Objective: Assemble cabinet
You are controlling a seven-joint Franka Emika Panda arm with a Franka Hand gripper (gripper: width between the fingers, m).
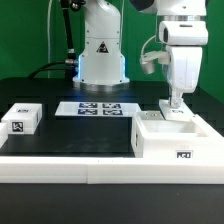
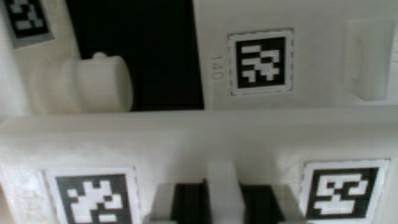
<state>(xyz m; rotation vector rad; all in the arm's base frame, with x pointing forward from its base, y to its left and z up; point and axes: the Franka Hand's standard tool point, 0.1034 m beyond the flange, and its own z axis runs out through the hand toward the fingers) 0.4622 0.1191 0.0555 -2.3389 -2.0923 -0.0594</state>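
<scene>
Exterior view: the cabinet (image 1: 176,140), a large white plastic box with a black-and-white square tag on its front face, sits on the black tabletop (image 1: 80,135) at the exterior view's right, near the front edge. The arm's white two-finger gripper (image 1: 176,103) points straight down, with its tips at a separate white tagged piece by the rear top edge of the cabinet. A small white block with square tags (image 1: 22,121) lies well apart from it at the exterior view's left. The marker board (image 1: 100,108), thin, flat and white, lies between the two and further back, just in front of the white robot base with the triangular warning sticker (image 1: 102,55). Wrist view: white cabinet surfaces (image 2: 160,140) fill the frame and four square tags are visible. A rounded white knob-like form (image 2: 98,82) sits beside a dark opening. The two dark fingers (image 2: 187,205) of the gripper (image 2: 217,198) stand narrowly apart, with a thin white upright edge between them. The jaws are pressing on that edge, not merely straddling it. Image soft; tag patterns not readable.
</scene>
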